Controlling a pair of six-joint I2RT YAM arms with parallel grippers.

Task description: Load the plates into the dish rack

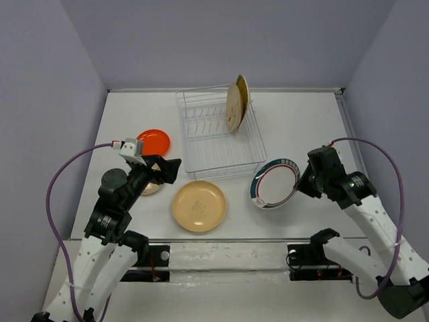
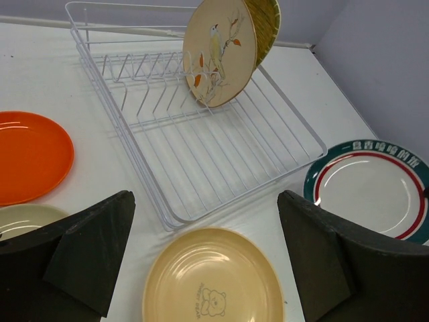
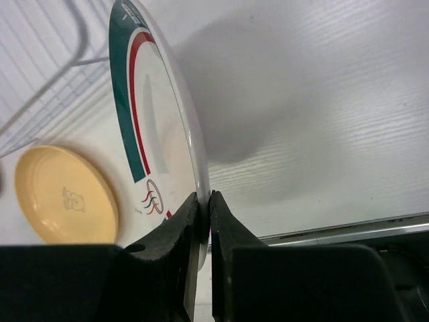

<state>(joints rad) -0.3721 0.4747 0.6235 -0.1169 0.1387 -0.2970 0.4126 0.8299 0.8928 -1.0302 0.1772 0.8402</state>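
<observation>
Right wrist view: right claw [image 3: 204, 204] clamps the teal-rimmed plate [image 3: 153, 114] by its edge; left wrist view: left claw [image 2: 204, 228] stands wide open.

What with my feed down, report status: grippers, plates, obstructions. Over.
Right gripper shut on teal-rimmed plate, tilted up. Left gripper open, empty. Floral plate, yellow-green plate upright in dish rack. Nothing blocking rack.

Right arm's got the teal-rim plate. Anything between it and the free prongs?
Nothing visible except the near wall of the dish rack. The teal-rimmed plate, in the right gripper, is off its near-right corner; the floral plate stands farther back.
</observation>
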